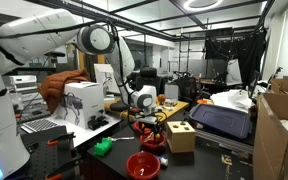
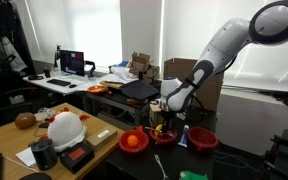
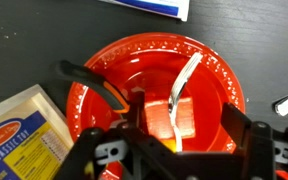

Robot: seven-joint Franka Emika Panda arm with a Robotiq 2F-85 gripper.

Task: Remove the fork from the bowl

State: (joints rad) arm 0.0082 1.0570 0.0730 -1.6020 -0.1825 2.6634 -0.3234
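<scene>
We judge this to be the grasp step. The gripper [image 3: 183, 110] hangs low over the bowl [image 3: 114, 70], and the fork [image 3: 187, 75] is not yet lifted. In the wrist view the fork lies inside the bowl, its pale tines running from the middle toward the far right rim, where it seems to lean. The jaws stand wide open, one finger on each side of the fork, and they hold nothing. We cannot tell whether a pad touches the handle. The bowl sits on the dark surface [image 3: 24, 50], just right of the box [image 3: 24, 135]. A black piece [image 3: 94, 85] crosses its left rim, close to the left finger.

As we see it, the next move is to close the jaws squarely on the handle, then raise it until the tines clear the rim and carry it to a bare part of the surface. The bowl looks glossy and light, so we expect it could slide or tip if the fork drags on the rim. The lift should therefore go straight up and slowly, keeping clear of the black piece.
</scene>
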